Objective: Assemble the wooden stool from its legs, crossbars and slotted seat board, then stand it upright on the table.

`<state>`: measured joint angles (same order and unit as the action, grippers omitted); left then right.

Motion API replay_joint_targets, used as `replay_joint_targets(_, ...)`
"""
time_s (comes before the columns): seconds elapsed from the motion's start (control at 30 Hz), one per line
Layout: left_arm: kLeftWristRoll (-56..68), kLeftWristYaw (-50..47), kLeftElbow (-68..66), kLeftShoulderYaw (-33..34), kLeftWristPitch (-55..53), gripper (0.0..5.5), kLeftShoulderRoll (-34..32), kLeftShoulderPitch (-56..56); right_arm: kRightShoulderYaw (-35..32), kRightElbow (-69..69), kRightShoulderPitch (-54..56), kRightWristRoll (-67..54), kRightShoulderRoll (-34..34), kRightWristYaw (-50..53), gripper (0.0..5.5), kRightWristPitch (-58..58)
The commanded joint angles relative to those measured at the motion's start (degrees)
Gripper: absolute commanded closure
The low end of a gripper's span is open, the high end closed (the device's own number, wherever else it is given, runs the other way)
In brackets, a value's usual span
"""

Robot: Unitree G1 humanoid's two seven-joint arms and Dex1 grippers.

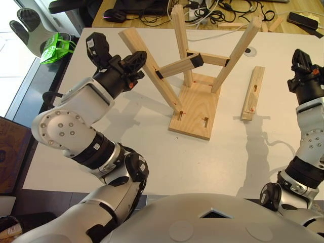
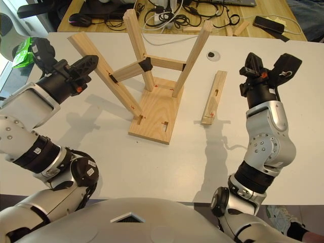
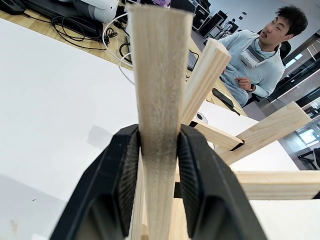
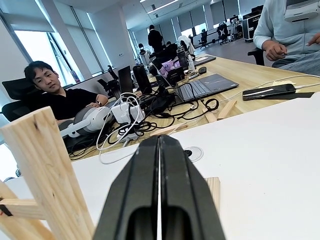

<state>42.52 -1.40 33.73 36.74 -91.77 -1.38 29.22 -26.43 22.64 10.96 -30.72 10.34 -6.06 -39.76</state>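
Observation:
The stool lies upside down on the white table, its slotted seat board flat on the surface. Three legs rise from it, the two far ones linked by a crossbar with black joints. My left gripper is shut on the slanted left leg; in the left wrist view its black fingers squeeze that leg from both sides. A loose leg lies flat to the right of the seat board. At the table's right side my right gripper hovers shut and empty, its fingers pressed together.
A wooden desk behind the table carries cables, a mouse and a phone. A cable grommet sits in the table near the far right leg. A green bag rests off the table's left edge. Bare tabletop spreads in front.

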Motion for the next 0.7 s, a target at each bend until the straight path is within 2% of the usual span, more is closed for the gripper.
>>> replay_joint_targets(0.03,4.03,-2.11,1.73,-2.9,-0.72,4.46,-2.07,-2.76,-0.1,0.0,-0.71,-1.44,0.21,0.31,5.5,0.7)
replay_joint_targets(0.33,3.85,-4.87,4.34,-10.89,-0.7,4.46,-9.13,-5.01,-0.28,-0.05,-1.41,-2.39,0.84,1.03,5.5,1.91)
replay_joint_targets(0.5,-0.44,-5.42,5.7,-13.29,0.19,4.46,-9.95,-4.68,0.23,-0.54,-1.96,-2.05,1.63,0.55,5.5,2.49)
replay_joint_targets(0.7,-4.24,-3.63,5.19,-19.74,3.35,4.46,-12.02,-5.01,0.47,-1.58,-2.02,-1.8,2.91,0.34,5.5,3.18)
